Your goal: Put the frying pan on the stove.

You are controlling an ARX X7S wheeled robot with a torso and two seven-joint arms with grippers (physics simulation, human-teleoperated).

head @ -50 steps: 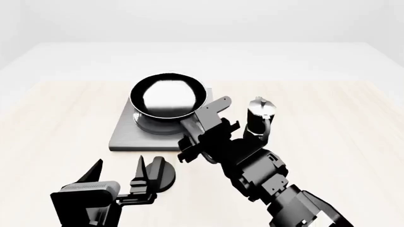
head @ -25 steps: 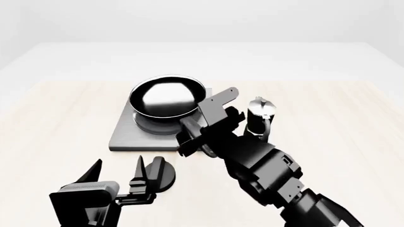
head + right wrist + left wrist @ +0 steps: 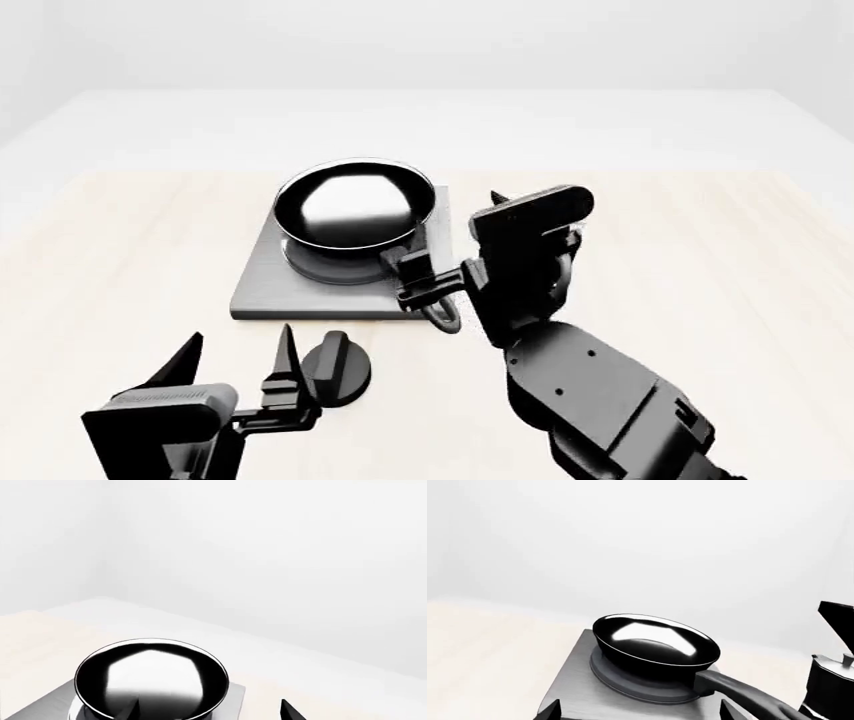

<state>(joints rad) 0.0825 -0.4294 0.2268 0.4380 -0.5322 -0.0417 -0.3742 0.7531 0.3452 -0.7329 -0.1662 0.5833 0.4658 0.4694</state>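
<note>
The glossy black frying pan (image 3: 354,205) sits on the raised rings of the dark grey stove (image 3: 267,285). Its long handle (image 3: 424,285) reaches over the stove's near right corner. In the left wrist view the frying pan (image 3: 654,642) rests on the stove (image 3: 570,692) and nothing holds its handle (image 3: 740,690). My right gripper (image 3: 527,215) hovers open above the handle, apart from it. Its view looks down on the frying pan (image 3: 150,677) past the open right gripper (image 3: 208,712). My left gripper (image 3: 234,360) is open and empty at the near left; its own view shows the left gripper (image 3: 639,712) before the stove.
A small round black knob (image 3: 334,365) lies on the pale wooden table (image 3: 107,250), just right of my left gripper. The black-and-silver moka pot (image 3: 827,680) stands right of the stove and is mostly hidden behind my right arm in the head view.
My right gripper has risen and swung to the right, off the pan handle. The pan has stayed on the stove. My left gripper has moved slightly to the left.
</note>
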